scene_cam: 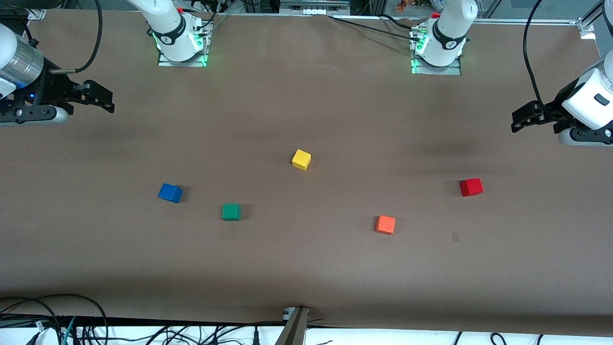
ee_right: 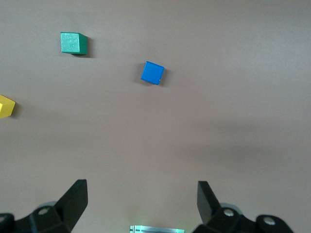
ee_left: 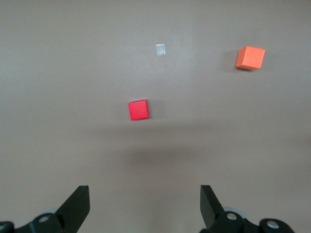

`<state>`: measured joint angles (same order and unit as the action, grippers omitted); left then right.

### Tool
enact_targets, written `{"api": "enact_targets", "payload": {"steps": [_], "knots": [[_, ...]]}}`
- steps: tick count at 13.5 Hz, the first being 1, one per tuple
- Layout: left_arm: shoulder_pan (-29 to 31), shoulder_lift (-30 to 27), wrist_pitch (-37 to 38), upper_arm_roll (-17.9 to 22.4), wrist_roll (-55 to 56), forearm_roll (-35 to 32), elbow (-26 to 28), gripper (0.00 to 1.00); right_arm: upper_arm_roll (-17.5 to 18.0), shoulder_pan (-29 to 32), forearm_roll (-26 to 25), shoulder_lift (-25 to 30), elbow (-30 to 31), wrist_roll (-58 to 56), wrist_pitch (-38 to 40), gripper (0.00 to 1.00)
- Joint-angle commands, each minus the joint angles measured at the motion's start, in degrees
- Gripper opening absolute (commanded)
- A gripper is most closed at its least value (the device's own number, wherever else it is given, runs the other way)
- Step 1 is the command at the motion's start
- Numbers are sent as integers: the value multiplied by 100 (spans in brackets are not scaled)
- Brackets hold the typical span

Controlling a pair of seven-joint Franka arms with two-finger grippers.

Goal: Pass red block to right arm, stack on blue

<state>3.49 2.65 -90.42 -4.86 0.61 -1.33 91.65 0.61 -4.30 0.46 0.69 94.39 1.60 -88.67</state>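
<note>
Red block [scene_cam: 471, 187] sits on the table [scene_cam: 306, 268] toward the left arm's end, the orange cube [scene_cam: 385, 224] nearer the camera. Blue cube [scene_cam: 170, 192] lies toward the right arm's end. Left gripper [scene_cam: 518, 120] and right gripper [scene_cam: 107, 101] hang spread wide, empty.

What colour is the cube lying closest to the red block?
Orange: the orange cube, clearest in the left wrist view beside the red block.

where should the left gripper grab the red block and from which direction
Judging from its pose, come straight down on the red block. It sits flat on the table, apart from the orange cube. The left gripper, fingers open, should close on two opposite side faces, leaving parts exposed for the right arm's handover.
</note>
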Motion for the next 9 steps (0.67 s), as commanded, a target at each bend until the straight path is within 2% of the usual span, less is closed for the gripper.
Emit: {"api": "enact_targets", "payload": {"steps": [1, 3, 9], "knots": [[-6, -141, 147, -6, -114, 9, 96, 100, -8, 0, 16, 27, -79, 60, 104, 100], [-32, -37, 130, 3, -88, 10, -77, 100, -17, 0, 16, 27, -79, 60, 104, 100], [-15, -1, 156, 12, -52, 9, -86, 100, -8, 0, 16, 27, -79, 60, 104, 100]]}}
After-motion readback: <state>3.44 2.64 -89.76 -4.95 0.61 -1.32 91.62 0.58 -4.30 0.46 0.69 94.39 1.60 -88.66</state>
